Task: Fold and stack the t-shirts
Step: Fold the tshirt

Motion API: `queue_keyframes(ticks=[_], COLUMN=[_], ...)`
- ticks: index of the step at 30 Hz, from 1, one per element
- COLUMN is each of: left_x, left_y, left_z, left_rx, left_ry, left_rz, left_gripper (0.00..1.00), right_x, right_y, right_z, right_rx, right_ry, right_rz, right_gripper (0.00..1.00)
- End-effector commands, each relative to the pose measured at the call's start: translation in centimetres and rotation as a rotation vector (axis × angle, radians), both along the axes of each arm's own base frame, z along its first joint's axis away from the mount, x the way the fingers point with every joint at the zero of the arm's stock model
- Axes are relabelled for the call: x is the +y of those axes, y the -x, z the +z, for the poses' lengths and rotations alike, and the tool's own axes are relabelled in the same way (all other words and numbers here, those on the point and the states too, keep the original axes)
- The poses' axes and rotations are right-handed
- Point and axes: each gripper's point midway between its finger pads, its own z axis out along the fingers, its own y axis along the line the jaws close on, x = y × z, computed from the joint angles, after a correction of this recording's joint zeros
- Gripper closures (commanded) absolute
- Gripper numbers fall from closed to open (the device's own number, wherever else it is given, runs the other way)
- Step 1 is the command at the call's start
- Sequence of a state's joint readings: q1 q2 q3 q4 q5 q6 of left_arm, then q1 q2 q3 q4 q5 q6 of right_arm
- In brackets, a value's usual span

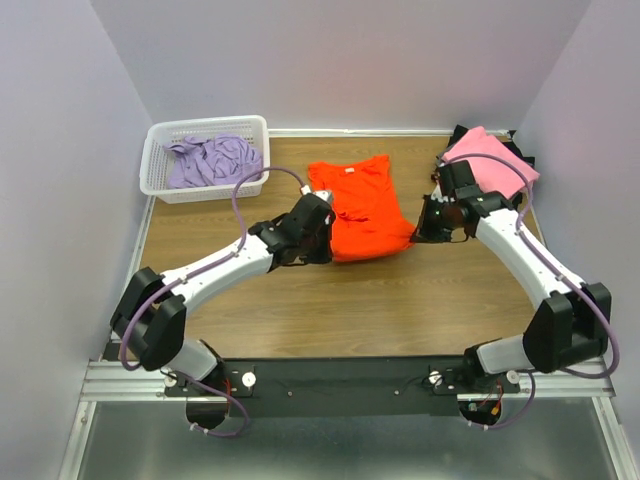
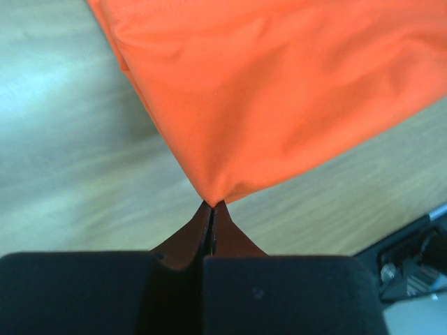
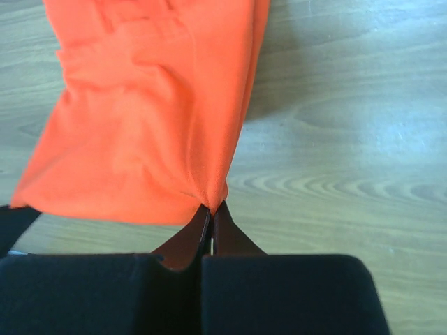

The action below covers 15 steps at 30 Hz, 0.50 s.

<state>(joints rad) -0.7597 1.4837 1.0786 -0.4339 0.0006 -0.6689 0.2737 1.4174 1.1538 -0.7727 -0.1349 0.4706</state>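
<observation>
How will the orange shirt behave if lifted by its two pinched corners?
Probably floppy: the orange t-shirt puckers where the right gripper pinches it. Likely light: the left gripper tents its corner with a fingertip pinch. Expect sagging between them.

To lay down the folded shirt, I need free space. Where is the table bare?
Bare table: the wide strip between the orange t-shirt and the near edge, and a narrow gap between it and the white basket. Crowded: the far right corner, with the pink t-shirt pile.

White arms [image 1: 218, 266] with purple cables [image 1: 234, 210] and black claws [image 2: 211, 213] [image 3: 211, 213].
</observation>
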Motion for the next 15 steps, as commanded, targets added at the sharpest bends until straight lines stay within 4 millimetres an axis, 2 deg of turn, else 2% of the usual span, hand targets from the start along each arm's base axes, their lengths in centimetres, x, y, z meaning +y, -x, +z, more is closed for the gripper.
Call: queue_keyframes(ticks=[1, 2, 3, 8, 10, 15], left_x=[0.5, 0.5, 0.4, -0.4, -1.1, -1.3], left_y=[2.3, 2.7, 3.4, 5.8, 7.7, 9.6], left_z=[1.6, 1.9, 2.7, 4.1, 4.4, 4.7], left_rx=[0.011, 0.014, 0.014, 0.031, 0.065, 0.093], left_ry=[0.036, 0.046, 0.071, 0.135, 0.157, 0.165], left_rz=[0.032, 0.037, 0.038, 0.019, -0.023, -0.033], left_gripper=[1.0, 1.0, 1.0, 1.0, 1.0, 1.0], right_x=[-1.3, -1.4, -1.5, -2.1, -2.3, -2.5], right_y=[2.6, 2.9, 3.6, 5.4, 6.3, 7.5], right_z=[0.8, 1.6, 1.7, 2.9, 3.4, 4.2], right_rx=[0.032, 0.013, 0.024, 0.02, 0.023, 0.027], right_ry=[0.036, 0.031, 0.032, 0.031, 0.033, 0.021], right_rz=[-0.014, -0.016, -0.017, -0.022, -0.023, -0.037], right_gripper=[0.98, 0.98, 0.98, 0.98, 0.98, 0.99])
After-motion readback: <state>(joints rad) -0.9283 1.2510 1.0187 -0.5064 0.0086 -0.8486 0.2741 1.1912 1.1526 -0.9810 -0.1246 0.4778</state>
